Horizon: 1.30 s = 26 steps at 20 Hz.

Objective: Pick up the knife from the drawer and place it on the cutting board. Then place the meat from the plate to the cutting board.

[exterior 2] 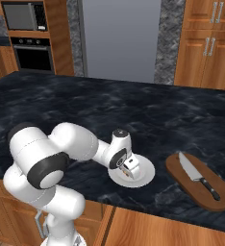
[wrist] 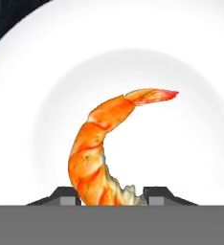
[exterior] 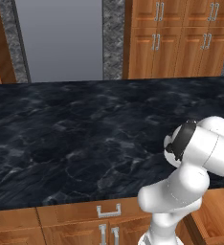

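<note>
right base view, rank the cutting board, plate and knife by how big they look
1. cutting board, the largest, a dark oval at the counter's near edge
2. plate, rounder and a bit smaller, though the arm hides part of it
3. knife, the smallest, lying wholly on the board

One knife (exterior 2: 197,176), one plate (exterior 2: 144,177), one shrimp (wrist: 97,153)

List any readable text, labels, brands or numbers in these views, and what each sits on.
None readable in any view.
The microwave and oven fronts show no legible print.
The knife, cutting board, plate and meat carry no markings.
The hand casing shows no lettering either.
</note>
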Available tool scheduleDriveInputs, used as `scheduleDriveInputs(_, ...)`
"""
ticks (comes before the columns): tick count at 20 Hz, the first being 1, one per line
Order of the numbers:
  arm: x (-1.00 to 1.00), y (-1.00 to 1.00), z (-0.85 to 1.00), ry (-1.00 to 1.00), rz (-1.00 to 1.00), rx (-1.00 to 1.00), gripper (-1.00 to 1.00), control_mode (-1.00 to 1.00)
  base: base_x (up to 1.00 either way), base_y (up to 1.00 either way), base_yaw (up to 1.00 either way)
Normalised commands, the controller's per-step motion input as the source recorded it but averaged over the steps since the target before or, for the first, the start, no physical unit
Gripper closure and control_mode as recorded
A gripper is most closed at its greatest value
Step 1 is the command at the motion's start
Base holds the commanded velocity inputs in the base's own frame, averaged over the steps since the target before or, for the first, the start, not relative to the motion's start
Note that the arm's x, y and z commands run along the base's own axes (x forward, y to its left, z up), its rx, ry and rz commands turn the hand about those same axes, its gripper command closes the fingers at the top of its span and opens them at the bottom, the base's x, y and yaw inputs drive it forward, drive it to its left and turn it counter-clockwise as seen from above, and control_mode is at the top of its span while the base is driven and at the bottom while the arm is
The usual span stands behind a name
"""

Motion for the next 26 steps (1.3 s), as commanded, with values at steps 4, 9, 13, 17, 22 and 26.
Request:
scheduleDriveInputs(4, 0.00, 0.00, 0.01, 0.00, 0.00, 0.00, 1.00, -1.00, 0.00, 0.00, 0.00)
scheduleDriveInputs(9, 0.00, 0.00, 0.76, -0.18, -0.03, 0.00, 1.00, -1.00, 0.00, 0.00, 0.00)
scheduleDriveInputs(13, 0.00, -0.15, 0.90, -0.12, -0.10, 0.00, 1.00, -1.00, 0.00, 0.00, 0.00)
scheduleDriveInputs(17, 0.00, -0.46, 0.50, 0.00, -0.14, -0.03, 1.00, -1.00, 0.00, 0.00, 0.00)
scheduleDriveInputs(22, 0.00, -0.63, 0.23, 0.00, -0.22, -0.05, 1.00, -1.00, 0.00, 0.00, 0.00)
scheduleDriveInputs(26, -0.16, -0.70, 0.09, -0.04, -0.30, -0.01, 1.00, -1.00, 0.00, 0.00, 0.00)
